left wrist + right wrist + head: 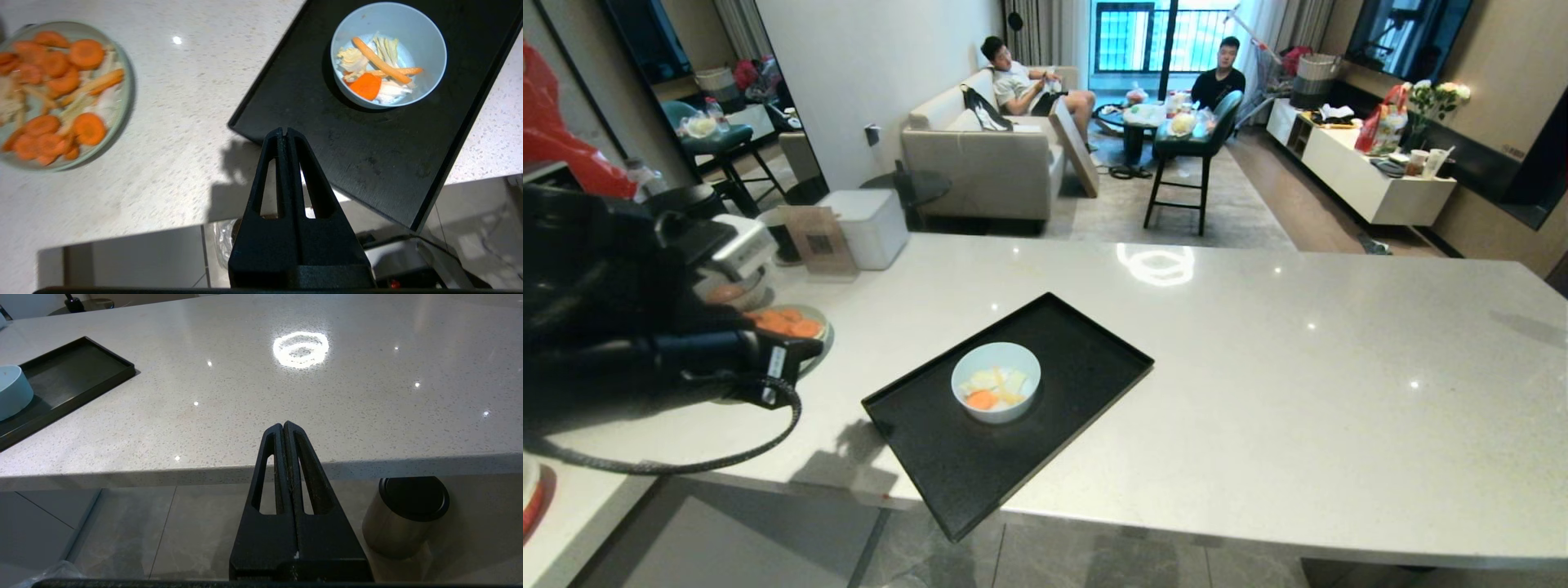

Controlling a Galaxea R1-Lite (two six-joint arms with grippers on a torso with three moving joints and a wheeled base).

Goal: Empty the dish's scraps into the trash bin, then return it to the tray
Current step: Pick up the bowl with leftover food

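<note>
Left gripper (284, 131), clenched and empty, hangs above the counter edge near the tray (367, 155).

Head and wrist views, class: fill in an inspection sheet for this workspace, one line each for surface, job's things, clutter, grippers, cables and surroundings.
Surface: pale speckled countertop, glossy, with a ceiling-light reflection.
Job's things: dish upright on the tray, holding the scraps; one tray corner overhangs the counter's near edge. A crinkled clear bag shows on the floor below the counter edge; the bin itself cannot be made out.
Clutter: green plate of carrot slices on the counter, apart from the tray.
Grippers: left gripper shut, empty, above the counter's near edge beside the tray; right gripper shut, empty, above counter height.
Cables: black cable looping off the left arm.
Surroundings: two seated people, sofa, stool; dark-topped steel cylinder on the floor.
</note>
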